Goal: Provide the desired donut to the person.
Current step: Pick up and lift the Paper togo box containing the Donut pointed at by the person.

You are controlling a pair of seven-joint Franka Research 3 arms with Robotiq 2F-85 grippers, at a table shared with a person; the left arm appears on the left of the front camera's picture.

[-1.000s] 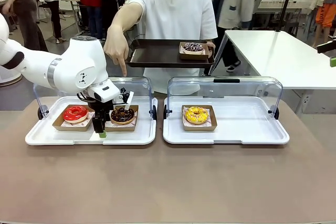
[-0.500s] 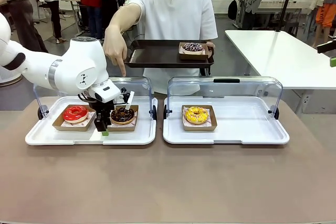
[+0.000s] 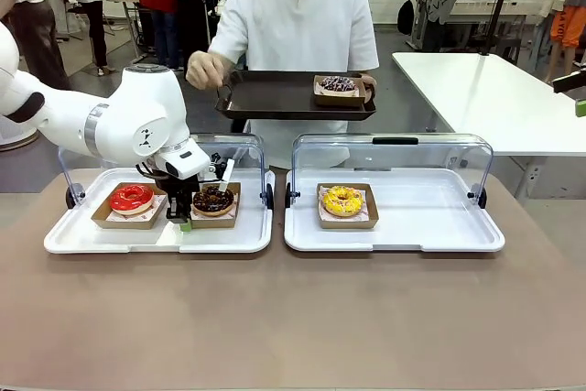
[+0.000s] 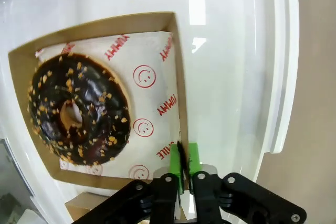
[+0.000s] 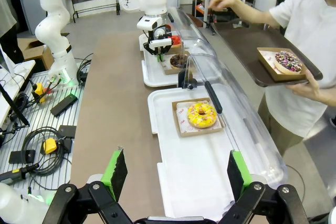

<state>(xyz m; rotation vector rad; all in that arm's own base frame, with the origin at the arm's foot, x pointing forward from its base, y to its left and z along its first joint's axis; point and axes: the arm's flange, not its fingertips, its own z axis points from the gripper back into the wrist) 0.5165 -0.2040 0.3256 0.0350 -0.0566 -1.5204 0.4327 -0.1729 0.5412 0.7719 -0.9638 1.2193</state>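
Brown table (image 3: pixel 293 318), two white trays side by side, each with a clear lid (image 3: pixel 394 148) tipped up at the back. Left tray (image 3: pixel 110 243): red donut (image 3: pixel 131 197) and chocolate donut (image 3: pixel 212 199), each in a cardboard box. Right tray (image 3: pixel 430 240): yellow donut (image 3: pixel 342 200).

Person (image 3: pixel 302 25) at the far side holds a brown tray (image 3: pixel 275 96). It carries one sprinkled donut (image 3: pixel 337 83); the rest of it is bare.

Left gripper (image 4: pixel 184 153) is down between the two boxes, green pads pinching the side wall of the chocolate donut's box (image 4: pixel 176 66) near a corner. Right gripper (image 5: pixel 176 167) hangs spread wide with nothing in it, well apart from the donuts.

Judgement: the step in hand is lifting that box out.
- You hold thin card by one wall, so expect the far side to sag.
- Lift straight up and slowly. Clear the tray rim and lid.
- Mind the red donut's box just beside.
- Then carry level to the bare part of the brown tray.
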